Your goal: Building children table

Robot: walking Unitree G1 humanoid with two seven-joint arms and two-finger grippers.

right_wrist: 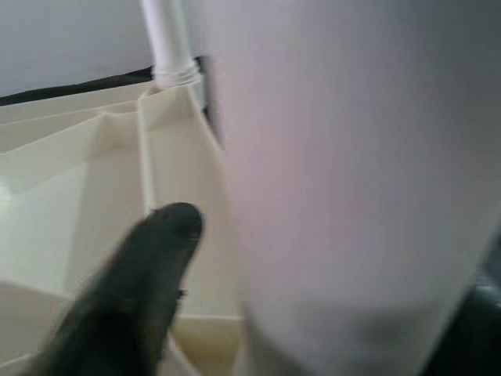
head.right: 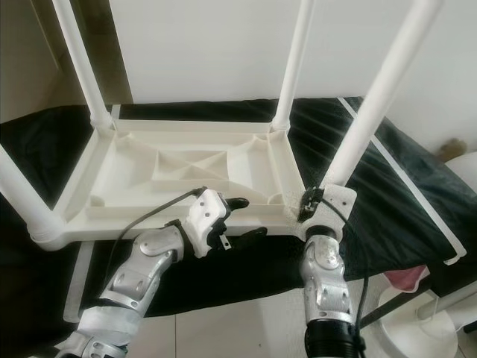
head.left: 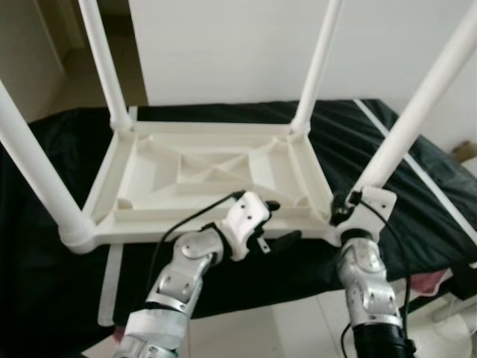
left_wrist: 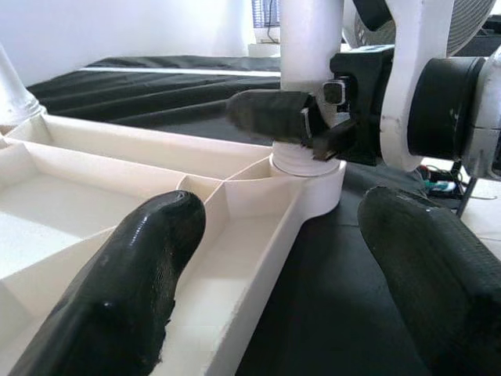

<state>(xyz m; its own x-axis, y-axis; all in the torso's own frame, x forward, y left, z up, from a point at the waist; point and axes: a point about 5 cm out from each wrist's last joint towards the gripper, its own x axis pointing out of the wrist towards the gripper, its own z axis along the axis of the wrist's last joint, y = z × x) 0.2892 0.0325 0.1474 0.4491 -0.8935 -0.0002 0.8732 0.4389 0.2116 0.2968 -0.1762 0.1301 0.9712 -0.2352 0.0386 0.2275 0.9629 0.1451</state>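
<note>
The white plastic children's table [head.left: 216,175] lay upside down on a black cloth-covered surface [head.left: 45,149], its four white tubular legs pointing up. My right gripper [head.left: 349,209] was open around the near right leg [head.left: 417,112] just above its socket, as far as that blurred wrist view let me judge. My left gripper [left_wrist: 313,258] hung released, fingers [left_wrist: 109,290] spread over the table's near rim beside that corner. To seat the leg well, I judged I should steady the frame with the left while twisting squarely.

All four table legs [head.left: 421,104] run out of frame, and the near leg [right_wrist: 352,196] blurs across the right wrist view.
</note>
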